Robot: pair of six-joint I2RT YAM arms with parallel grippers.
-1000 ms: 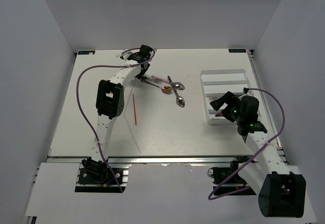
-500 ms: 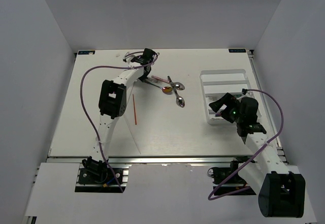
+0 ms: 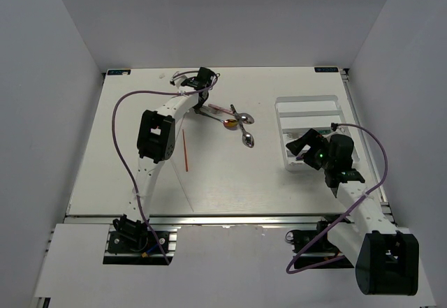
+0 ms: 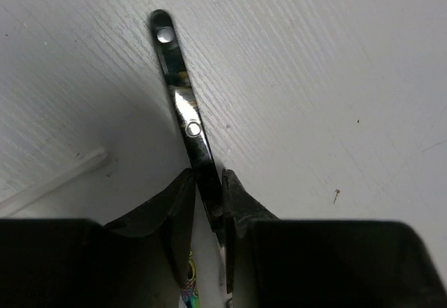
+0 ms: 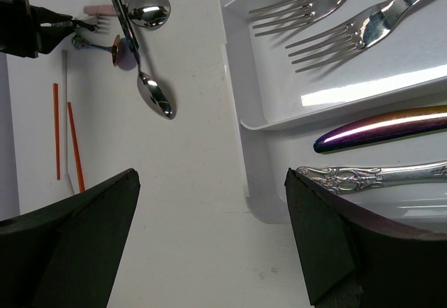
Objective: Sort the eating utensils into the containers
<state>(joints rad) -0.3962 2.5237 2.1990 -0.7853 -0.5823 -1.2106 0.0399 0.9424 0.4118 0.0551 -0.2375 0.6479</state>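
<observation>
Left wrist view: the left claw (image 4: 207,182) straddles a dark metal handle (image 4: 179,91) lying on the counter (image 4: 335,77), fingers close on either side (whether they actually pinch it, I cannot tell). The right claw (image 5: 216,252) gapes wide, holding nothing, over the edge of the white tray (image 5: 235,77) where forks (image 5: 328,8) lie; spoons (image 5: 149,8) rest on the counter beside it.

My right gripper (image 5: 209,182) hangs with its fingers spread wide, holding nothing, above a corner of the tray (image 5: 234,77). In the tray I see two forks (image 5: 328,22) and, past a divider, an iridescent handle (image 5: 380,128) beside a silver handle (image 5: 370,175). Out on the table (image 5: 188,252) lie three spoons (image 5: 155,98) and two red chopsticks (image 5: 75,147) with a white chopstick (image 5: 65,112) between them — the left gripper (image 5: 31,28) sits just beside the spoons
</observation>
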